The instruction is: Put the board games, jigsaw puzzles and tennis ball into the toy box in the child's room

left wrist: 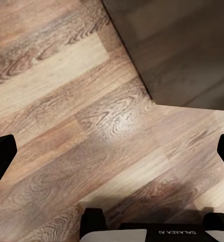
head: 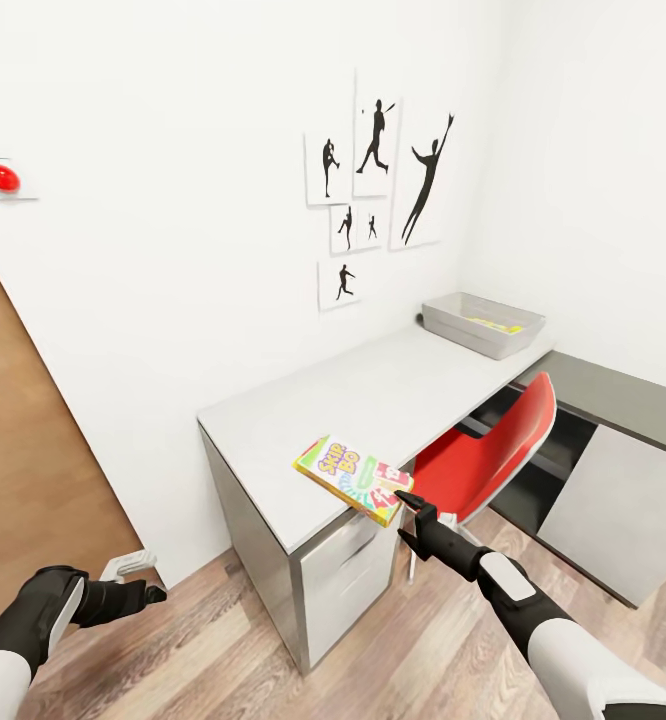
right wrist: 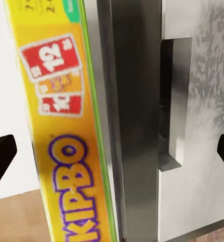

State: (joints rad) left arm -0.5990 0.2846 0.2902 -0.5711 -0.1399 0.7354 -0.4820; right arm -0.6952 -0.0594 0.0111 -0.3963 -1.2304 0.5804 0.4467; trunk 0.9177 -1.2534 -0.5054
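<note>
Overhead, right tool (head: 405,505) pinching board game (head: 354,478) beside table (head: 373,390), left tool (left wrist: 112,151) spread, wood floor (left wrist: 66,126) below.

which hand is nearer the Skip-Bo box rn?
Right. The right hand sits at the near corner of the Skip-Bo box, which overhangs the table edge. The left hand hangs low over the floor, off to the table's left, well apart from the box.
</note>
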